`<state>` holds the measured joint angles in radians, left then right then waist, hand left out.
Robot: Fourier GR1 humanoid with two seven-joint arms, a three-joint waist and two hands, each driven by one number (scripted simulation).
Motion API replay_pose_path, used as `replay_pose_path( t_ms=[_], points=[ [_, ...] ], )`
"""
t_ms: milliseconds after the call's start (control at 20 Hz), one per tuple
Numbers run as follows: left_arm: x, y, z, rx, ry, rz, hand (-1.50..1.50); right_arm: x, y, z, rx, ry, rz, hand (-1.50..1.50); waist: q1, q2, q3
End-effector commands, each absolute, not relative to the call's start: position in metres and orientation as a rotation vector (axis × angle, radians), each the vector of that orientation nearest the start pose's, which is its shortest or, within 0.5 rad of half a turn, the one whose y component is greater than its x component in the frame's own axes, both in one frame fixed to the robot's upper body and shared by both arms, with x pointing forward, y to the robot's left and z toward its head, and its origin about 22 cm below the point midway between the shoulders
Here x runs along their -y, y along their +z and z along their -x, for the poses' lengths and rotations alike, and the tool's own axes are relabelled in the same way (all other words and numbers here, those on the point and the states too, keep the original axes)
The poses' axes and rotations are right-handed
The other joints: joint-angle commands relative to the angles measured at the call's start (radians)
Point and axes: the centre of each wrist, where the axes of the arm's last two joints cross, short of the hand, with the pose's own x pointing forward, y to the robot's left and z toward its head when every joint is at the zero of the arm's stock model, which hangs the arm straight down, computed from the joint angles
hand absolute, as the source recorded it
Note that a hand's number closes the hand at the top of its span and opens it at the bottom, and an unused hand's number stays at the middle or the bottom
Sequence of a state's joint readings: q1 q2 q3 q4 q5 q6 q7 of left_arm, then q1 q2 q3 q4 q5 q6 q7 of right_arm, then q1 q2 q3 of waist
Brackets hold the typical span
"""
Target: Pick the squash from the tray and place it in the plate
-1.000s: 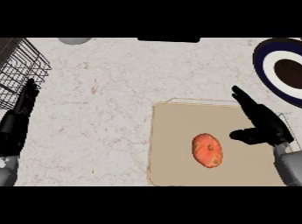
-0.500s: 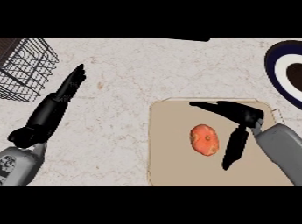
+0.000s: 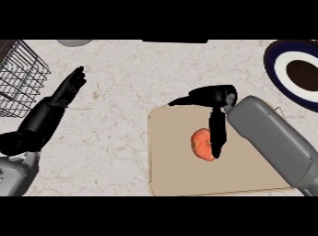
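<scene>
Squash, small, orange and rounded [image 3: 201, 144], lies on the flat beige rectangular tray [image 3: 188, 177], a little above the tray's middle. The right robot hand [image 3: 213, 97] hangs over the tray's upper edge, its black thumb [image 3: 218, 133] pointing straight down along the squash's right side; it seems to touch or overlap its rim, though whether there is real contact cannot be told. The fingers stick out toward the tray's upper left corner, so the hand is spread and holds nothing. The round plate with a dark blue rim, white ring and brown centre [image 3: 303, 73] sits on the pale speckled worktop [image 3: 120, 92], well apart from the tray, beyond its upper right corner. The left robot hand [image 3: 67, 90] rests left of the tray, fingers straight, beside the black wire basket [image 3: 11, 76].
</scene>
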<state>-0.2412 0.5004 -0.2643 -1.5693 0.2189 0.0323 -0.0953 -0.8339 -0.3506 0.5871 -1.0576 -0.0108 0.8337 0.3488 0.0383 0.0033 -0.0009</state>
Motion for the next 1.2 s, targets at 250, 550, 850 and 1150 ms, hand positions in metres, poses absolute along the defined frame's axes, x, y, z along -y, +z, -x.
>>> replay_pose_path(
  t_ms=[250,550,850,1150],
  points=[
    [-0.253,0.068,-0.279,1.759,-0.478,-0.012,0.0,0.104,0.114,-0.41,0.469,1.779,-0.229,-1.5,-0.022,-0.002,-0.001],
    [-0.263,0.077,-0.279,1.784,-0.452,0.0,0.0,0.098,0.134,-0.426,0.389,1.794,-0.105,-1.5,-0.021,-0.001,0.0],
    [-0.277,0.064,-0.283,1.773,-0.461,0.01,0.0,0.115,0.14,-0.445,0.365,1.706,-0.1,-1.5,-0.02,0.005,0.0],
    [-0.262,0.081,-0.269,1.772,-0.477,0.004,0.0,0.119,0.129,-0.447,0.324,1.723,-0.181,-1.5,-0.016,0.0,0.001]
  ],
)
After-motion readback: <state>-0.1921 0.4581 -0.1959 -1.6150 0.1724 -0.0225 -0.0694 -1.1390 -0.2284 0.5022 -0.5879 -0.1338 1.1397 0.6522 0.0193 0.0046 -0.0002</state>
